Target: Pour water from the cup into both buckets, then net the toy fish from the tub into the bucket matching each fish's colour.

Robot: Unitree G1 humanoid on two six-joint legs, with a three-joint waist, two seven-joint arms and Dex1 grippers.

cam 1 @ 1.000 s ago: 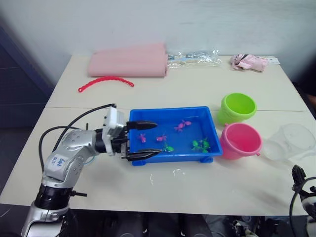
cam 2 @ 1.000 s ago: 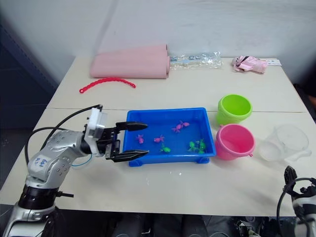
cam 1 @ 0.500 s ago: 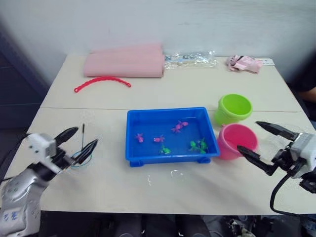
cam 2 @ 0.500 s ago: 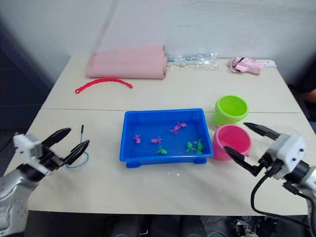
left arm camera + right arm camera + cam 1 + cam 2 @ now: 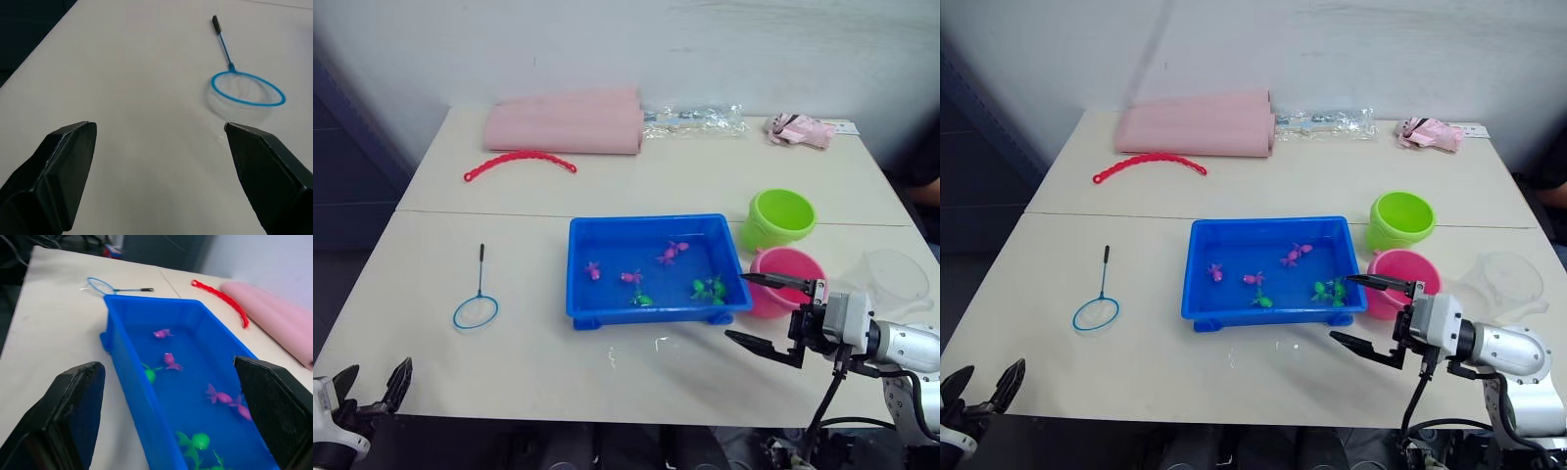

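The blue tub [image 5: 646,222] sits mid-table with water and several toy fish in it, pink ones [image 5: 673,252] and green ones [image 5: 710,289]. The lime green bucket [image 5: 781,217] and the pink bucket [image 5: 790,290] stand right of the tub, and the clear cup [image 5: 897,277] is farther right. The net [image 5: 476,311] lies flat on the table left of the tub, untouched. My right gripper [image 5: 759,311] is open, just in front of the pink bucket by the tub's front right corner. My left gripper [image 5: 372,384] is open at the table's front left edge, short of the net [image 5: 247,88].
A red beaded strip [image 5: 520,159], a pink roll [image 5: 566,127], a clear plastic bag [image 5: 693,120] and a pink cloth [image 5: 801,128] lie along the back of the table. A seam crosses the table just behind the tub.
My left gripper has drawn back from the net to the table's front left edge. My right gripper has moved left, in front of the pink bucket, toward the tub's corner.
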